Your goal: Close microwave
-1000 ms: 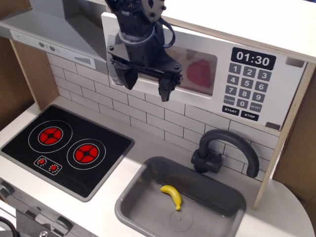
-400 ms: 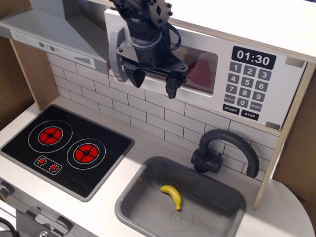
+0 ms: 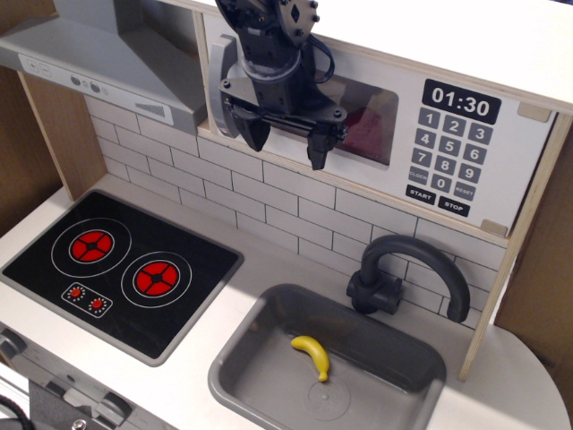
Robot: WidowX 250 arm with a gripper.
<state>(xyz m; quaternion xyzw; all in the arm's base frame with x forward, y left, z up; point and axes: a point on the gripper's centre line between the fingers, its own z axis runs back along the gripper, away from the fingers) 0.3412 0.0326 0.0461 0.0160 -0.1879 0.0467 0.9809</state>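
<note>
Microwave (image 3: 421,134): mounted above the tiled back wall (image 3: 269,202), right of the range hood (image 3: 107,63).
Keypad (image 3: 445,161): at the microwave's right end, below the clock display (image 3: 460,106).
Gripper (image 3: 288,145): directly before the microwave door's (image 3: 358,107) left part, fingers pointing down and spread apart.
Hob (image 3: 116,269): on the counter (image 3: 501,394), below the hood, left of the sink (image 3: 242,367).
Faucet (image 3: 403,273): behind the sink, below the keypad.
Banana (image 3: 313,356): in the sink.
</note>
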